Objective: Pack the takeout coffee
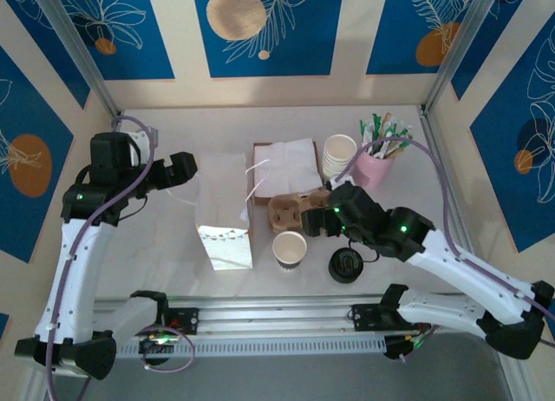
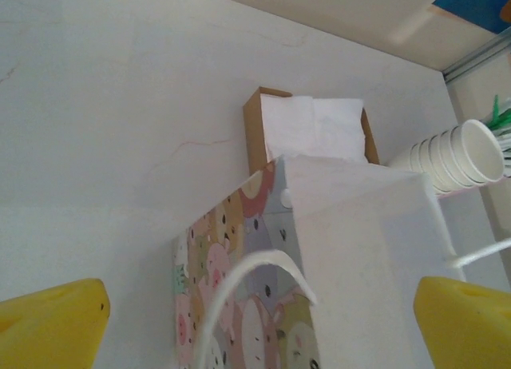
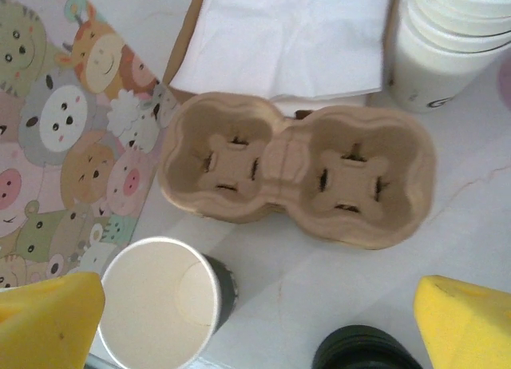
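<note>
Right wrist: R tool (image 3: 257, 309) spread wide above cup carrier (image 3: 299, 173); L tool (image 2: 259, 321) wide, over bag (image 2: 351, 249).

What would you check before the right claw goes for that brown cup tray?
1. Is the right claw open? Ok, it is spread wide.
2. Is the cup tray close to that claw? Ok, it lies flat just ahead, with both wells empty.
3. Is there space around the tray? Not ok, the paper cup and black lid sit close beside it.
4. Is the left claw open and at the cartoon bag? Ok.
5. Is the bag's mouth open enough to take the tray? Cannot tell.
</note>
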{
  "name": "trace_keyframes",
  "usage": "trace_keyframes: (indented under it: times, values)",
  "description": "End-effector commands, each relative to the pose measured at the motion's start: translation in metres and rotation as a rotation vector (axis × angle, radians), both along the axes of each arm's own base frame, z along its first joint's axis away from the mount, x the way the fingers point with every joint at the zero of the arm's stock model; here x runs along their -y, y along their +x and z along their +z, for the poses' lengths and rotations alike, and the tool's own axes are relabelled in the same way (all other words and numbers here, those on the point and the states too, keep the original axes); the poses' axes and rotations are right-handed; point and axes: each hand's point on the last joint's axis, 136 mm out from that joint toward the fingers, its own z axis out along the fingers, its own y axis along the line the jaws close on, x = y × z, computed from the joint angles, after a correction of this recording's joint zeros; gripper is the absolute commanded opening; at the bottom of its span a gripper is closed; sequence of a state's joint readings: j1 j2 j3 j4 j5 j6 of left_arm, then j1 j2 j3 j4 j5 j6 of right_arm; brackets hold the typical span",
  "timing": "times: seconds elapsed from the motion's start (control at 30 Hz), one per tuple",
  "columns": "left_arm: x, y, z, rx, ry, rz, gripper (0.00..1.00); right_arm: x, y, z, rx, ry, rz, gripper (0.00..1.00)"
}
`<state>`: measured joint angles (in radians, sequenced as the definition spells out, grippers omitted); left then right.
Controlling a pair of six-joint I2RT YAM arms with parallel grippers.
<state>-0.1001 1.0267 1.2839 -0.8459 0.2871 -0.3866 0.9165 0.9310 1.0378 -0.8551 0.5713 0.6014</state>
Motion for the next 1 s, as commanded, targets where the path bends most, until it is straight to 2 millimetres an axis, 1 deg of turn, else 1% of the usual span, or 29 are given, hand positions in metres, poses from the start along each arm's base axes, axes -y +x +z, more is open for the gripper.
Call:
trace_keyframes:
  times: [0.0,0.07,0.13,0.2,0.3,0.37,0.43,0.5,0.57,0.63,0.7,0.83,0.9,0.97]
  values:
    - [-0.001,0.011,-0.012,0.009,0.01,0.002,0.94,0.028,0.0,0.005,0.032,-0.048,-0.04,0.99]
    - [-0.003,0.015,-0.022,-0.004,0.02,0.01,0.93,0.036,-0.002,0.012,0.021,-0.046,-0.038,0.99]
    - [-0.004,0.017,-0.029,0.01,0.028,0.009,0.87,0.044,-0.006,0.016,-0.009,-0.038,-0.054,0.99]
    - [-0.005,0.017,-0.03,0.036,0.034,0.011,0.83,0.051,-0.008,0.016,-0.042,-0.037,-0.075,0.99]
    - [-0.012,0.017,-0.024,0.093,0.032,0.059,0.8,0.052,-0.017,0.013,-0.093,-0.033,-0.062,0.99]
    - [-0.013,0.018,-0.021,0.132,0.007,0.082,0.77,0.058,-0.022,0.008,-0.137,-0.043,-0.09,0.99]
    - [-0.012,0.019,-0.022,0.151,-0.011,0.089,0.74,0.067,-0.029,0.002,-0.207,-0.06,-0.131,0.99]
    - [-0.01,0.019,-0.025,0.141,-0.017,0.076,0.73,0.07,-0.037,-0.006,-0.278,-0.061,-0.153,0.99]
    - [-0.01,0.019,-0.031,0.128,-0.01,0.068,0.73,0.068,-0.044,-0.016,-0.338,-0.054,-0.155,0.99]
    - [-0.016,0.017,-0.037,0.123,0.019,0.091,0.7,0.065,-0.051,-0.028,-0.394,-0.045,-0.152,0.99]
    - [-0.023,0.013,-0.037,0.141,0.054,0.116,0.68,0.063,-0.055,-0.04,-0.434,-0.045,-0.157,0.99]
    - [-0.036,0.005,-0.029,0.207,0.086,0.179,0.65,0.06,-0.061,-0.061,-0.495,-0.039,-0.17,0.99]
    - [-0.044,0.0,-0.022,0.263,0.091,0.225,0.62,0.058,-0.063,-0.071,-0.523,-0.042,-0.176,0.99]
    - [-0.049,-0.007,-0.013,0.332,0.096,0.25,0.6,0.059,-0.064,-0.076,-0.539,-0.072,-0.188,0.99]
